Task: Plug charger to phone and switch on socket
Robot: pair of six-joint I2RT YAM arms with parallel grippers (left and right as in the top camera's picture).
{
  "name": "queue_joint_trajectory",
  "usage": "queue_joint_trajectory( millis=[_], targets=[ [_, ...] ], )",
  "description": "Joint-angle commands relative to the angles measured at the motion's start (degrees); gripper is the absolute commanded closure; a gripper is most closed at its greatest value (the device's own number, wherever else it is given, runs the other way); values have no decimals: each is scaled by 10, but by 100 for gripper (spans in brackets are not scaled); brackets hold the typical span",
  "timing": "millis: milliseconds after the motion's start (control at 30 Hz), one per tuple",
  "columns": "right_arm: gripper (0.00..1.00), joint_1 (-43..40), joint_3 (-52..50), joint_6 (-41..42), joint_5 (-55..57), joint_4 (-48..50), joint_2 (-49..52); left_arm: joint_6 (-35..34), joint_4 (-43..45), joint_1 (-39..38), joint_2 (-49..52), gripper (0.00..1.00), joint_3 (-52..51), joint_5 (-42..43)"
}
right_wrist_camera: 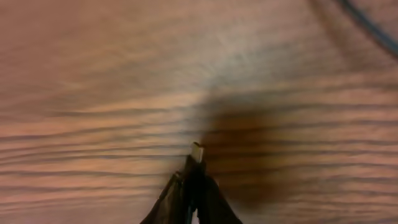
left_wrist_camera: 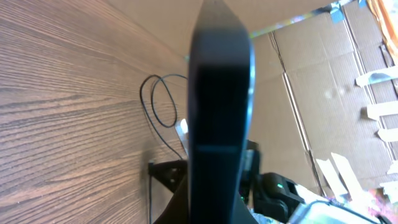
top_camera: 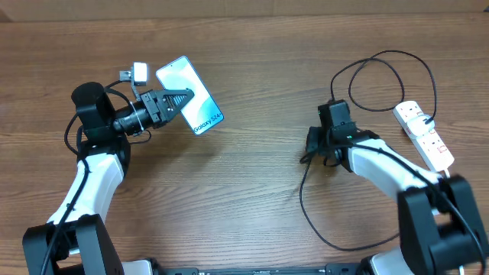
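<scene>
The phone (top_camera: 180, 76), with a light-blue screen and "Galaxy S24+" text, is held off the table at the upper left by my left gripper (top_camera: 186, 98), which is shut on its long side. In the left wrist view it shows edge-on as a black bar (left_wrist_camera: 221, 106). My right gripper (top_camera: 312, 147) is shut on the connector tip (right_wrist_camera: 197, 150) of the thin black charger cable (top_camera: 304, 200), just above the wood. The cable loops back to a black plug (top_camera: 429, 121) in the white socket strip (top_camera: 435, 147) at the far right.
A small white block (top_camera: 140, 72) is fixed to my left gripper, just behind the phone at the upper left. The cable's loop (top_camera: 382, 55) lies behind my right arm, and another run curves toward the front edge. Cardboard boxes (left_wrist_camera: 323, 74) stand beyond the table.
</scene>
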Motion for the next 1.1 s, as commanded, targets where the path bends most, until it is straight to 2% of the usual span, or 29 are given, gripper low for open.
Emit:
queue_joint_trajectory(
  millis=[0, 100, 200, 300, 400, 700, 833, 1000, 1067],
  targets=[
    [75, 0, 9, 6, 10, 0, 22, 23, 4, -1, -2, 96, 5, 30],
    [54, 0, 9, 10, -16, -1, 22, 23, 4, 0, -2, 96, 5, 30],
    [53, 0, 9, 46, -24, -24, 22, 23, 4, -1, -2, 96, 5, 29],
    [56, 0, 9, 47, -56, -45, 22, 23, 4, 0, -2, 96, 5, 29],
    [65, 0, 9, 47, -69, -61, 22, 23, 4, -1, -2, 96, 5, 26],
    [65, 0, 9, 49, -85, -47, 52, 23, 4, 0, -2, 96, 5, 25],
    [78, 0, 9, 49, -94, -48, 80, 23, 4, 0, -2, 96, 5, 26],
    [80, 0, 9, 49, -94, -75, 80, 21, 4, 0, -2, 96, 5, 26],
    [84, 0, 9, 49, -90, -72, 82, 21, 4, 0, -2, 96, 5, 25]
  ],
)
